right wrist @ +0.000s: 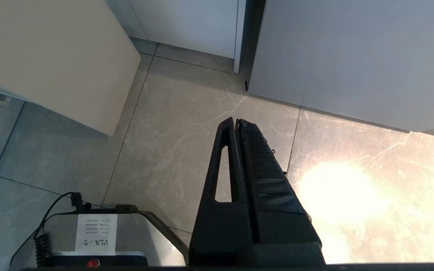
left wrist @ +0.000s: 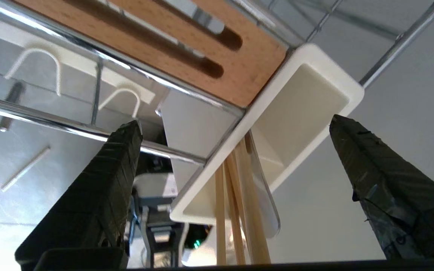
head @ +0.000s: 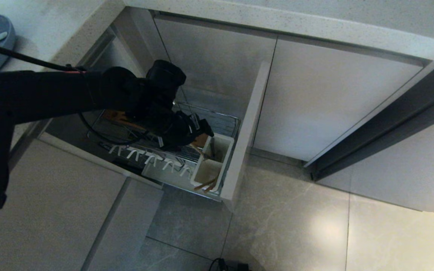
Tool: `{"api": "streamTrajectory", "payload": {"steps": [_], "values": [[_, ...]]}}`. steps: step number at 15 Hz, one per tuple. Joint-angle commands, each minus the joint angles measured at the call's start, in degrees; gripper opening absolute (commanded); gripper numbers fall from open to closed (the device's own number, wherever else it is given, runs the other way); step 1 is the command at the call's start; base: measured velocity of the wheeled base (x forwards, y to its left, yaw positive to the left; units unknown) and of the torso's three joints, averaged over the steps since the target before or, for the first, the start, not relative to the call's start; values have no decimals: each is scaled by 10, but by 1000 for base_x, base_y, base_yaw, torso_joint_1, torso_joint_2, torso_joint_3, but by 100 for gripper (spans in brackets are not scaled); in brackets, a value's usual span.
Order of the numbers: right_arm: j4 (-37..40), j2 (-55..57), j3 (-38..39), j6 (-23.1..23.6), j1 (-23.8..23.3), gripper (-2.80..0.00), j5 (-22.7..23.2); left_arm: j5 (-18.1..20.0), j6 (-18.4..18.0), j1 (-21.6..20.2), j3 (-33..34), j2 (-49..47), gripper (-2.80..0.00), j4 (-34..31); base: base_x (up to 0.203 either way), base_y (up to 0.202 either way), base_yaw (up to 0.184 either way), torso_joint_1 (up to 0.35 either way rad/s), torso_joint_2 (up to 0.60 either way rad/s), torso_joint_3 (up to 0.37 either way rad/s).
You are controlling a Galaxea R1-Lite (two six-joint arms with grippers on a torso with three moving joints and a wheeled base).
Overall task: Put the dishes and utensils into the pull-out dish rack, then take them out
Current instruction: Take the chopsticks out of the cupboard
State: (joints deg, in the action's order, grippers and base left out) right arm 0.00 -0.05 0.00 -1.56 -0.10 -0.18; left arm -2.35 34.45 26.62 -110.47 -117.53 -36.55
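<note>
The left gripper (left wrist: 236, 124) fills the near part of the left wrist view, its two black fingers (left wrist: 100, 195) spread wide with nothing between them. In the gap between them stand the chopsticks (left wrist: 236, 210), a bundle of light wooden sticks leaning in one compartment of the white utensil caddy (left wrist: 315, 75); they touch neither finger. The caddy's other compartment shows only its pale inside. Against the caddy's wall lies the slotted wooden strip (left wrist: 187, 41), bounded by chrome wires, and white pegs (left wrist: 36, 64) stand beyond one of the wires.

In the head view the left gripper (head: 202, 131) hangs just above the caddy (head: 217, 158), near the beige front panel (head: 245, 131) of the pull-out dish rack (head: 187, 150). The rack is drawn out from the cabinet; its front panel closes that side, a cabinet door (head: 330, 101) stands to the right, and open grey floor tiles (head: 296, 226) spread in front. On the countertop (head: 43, 34) at the far left, well apart from the rack, sits the light-blue plate (head: 2, 34) with something pink in it, cut off by the frame edge.

The right gripper (right wrist: 237, 124), fingers pressed together, points down at bare floor beside the robot's base (right wrist: 100, 237).
</note>
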Motion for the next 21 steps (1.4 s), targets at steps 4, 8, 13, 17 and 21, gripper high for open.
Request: {"api": "streamTrajectory", "payload": {"steps": [4,8,13,17,21], "values": [[0,0,0,0,0,-280,0,-55,7,30,1,-4,0,16,0,0,0,0,0,0],[0,0,0,0,0,-280,0,-137,30,56,1,-5,0,14,0,0,0,0,0,0],[0,0,0,0,0,-280,0,-189,42,62,1,2,0,16,0,0,0,0,0,0],[0,0,0,0,0,-280,0,-190,49,64,1,26,0,16,0,0,0,0,0,0],[0,0,0,0,0,-280,0,-204,69,82,2,37,0,6,0,0,0,0,0,0]]}}
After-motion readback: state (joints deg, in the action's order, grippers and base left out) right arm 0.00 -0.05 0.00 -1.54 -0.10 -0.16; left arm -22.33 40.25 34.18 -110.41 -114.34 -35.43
